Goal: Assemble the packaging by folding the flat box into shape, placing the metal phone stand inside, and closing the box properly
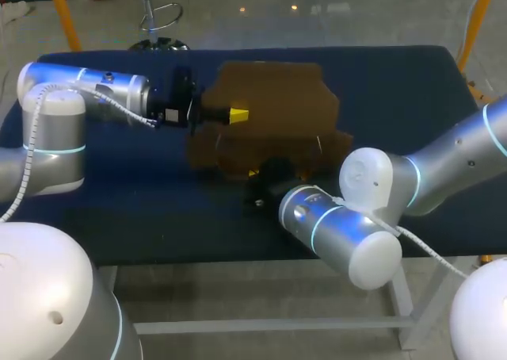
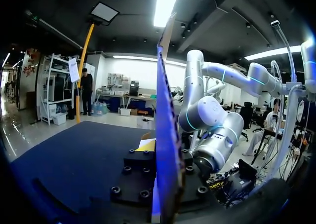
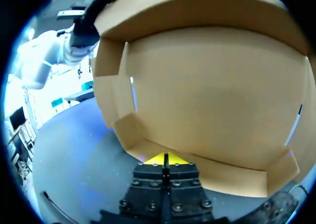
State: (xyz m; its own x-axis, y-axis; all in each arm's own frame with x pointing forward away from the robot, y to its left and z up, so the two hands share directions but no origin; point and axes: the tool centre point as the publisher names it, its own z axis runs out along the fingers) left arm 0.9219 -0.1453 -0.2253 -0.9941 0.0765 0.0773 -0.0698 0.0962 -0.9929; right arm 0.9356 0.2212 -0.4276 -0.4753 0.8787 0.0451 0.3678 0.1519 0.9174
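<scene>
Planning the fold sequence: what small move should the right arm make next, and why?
Probably hold the right gripper still at the near flap, then open it: the box is only half-formed, the left gripper pinches one edge, and the right's closed tips sit at that flap.

There is one cardboard box (image 1: 273, 110) on one blue table (image 1: 396, 74). Two robot arms are here, so two grippers: one left gripper (image 1: 236, 115) at the box's left edge, one right gripper (image 1: 255, 174) at its near edge.
</scene>
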